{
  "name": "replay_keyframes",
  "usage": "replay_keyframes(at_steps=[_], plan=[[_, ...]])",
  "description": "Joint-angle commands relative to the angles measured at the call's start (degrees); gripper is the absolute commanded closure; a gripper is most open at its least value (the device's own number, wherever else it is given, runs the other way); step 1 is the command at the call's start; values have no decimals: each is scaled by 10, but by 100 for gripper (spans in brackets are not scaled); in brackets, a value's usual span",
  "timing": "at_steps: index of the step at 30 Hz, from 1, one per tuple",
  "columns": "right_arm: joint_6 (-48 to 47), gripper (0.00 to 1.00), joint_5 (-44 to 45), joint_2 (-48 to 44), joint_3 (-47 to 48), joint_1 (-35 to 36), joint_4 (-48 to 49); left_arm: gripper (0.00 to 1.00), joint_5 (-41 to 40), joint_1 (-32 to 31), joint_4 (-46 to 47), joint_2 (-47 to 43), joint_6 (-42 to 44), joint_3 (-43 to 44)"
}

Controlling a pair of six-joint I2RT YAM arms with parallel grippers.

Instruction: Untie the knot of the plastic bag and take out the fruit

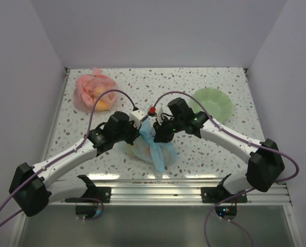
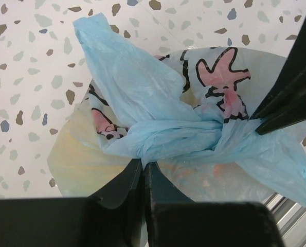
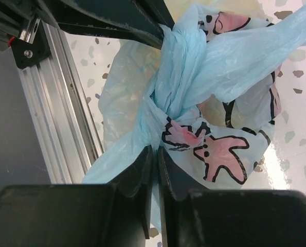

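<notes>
Plastic bag (image 1: 154, 148): being held near the front of the table (image 1: 142, 82), knot (image 2: 178, 135) tied. Left gripper (image 2: 143, 171) and right gripper (image 3: 154, 157): being clenched on bag film beside the knot, apparently for pulling it loose. Fruit (image 2: 78, 154): being kept inside.

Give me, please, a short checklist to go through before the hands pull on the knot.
1. Left hand pinching the bag: ok.
2. Right hand pinching it on the other side of the knot: ok.
3. Knot loosened: not ok, tied tight.
4. Fruit inside the bag: ok, dim through the plastic.
5. Grips firm enough not to slip: cannot tell.
6. Pink bag apart from both hands: ok.
</notes>
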Motion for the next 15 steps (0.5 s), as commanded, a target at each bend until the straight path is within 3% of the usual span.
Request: replay_keyframes(at_steps=[1,2,8,15], plan=[[-15,92,17,-20,-5,6,-6,100,-23,12,32,-5,-19,9],[-15,100,25,-23,-6,6,-12,100,-39,12,32,-7,-21,9],[29,100,122,-96,-30,-21,49,100,-139,41,10,-28,-39,12],[172,100,270,-209,-116,-78,166,100,-196,95,-23,-43,-97,19]])
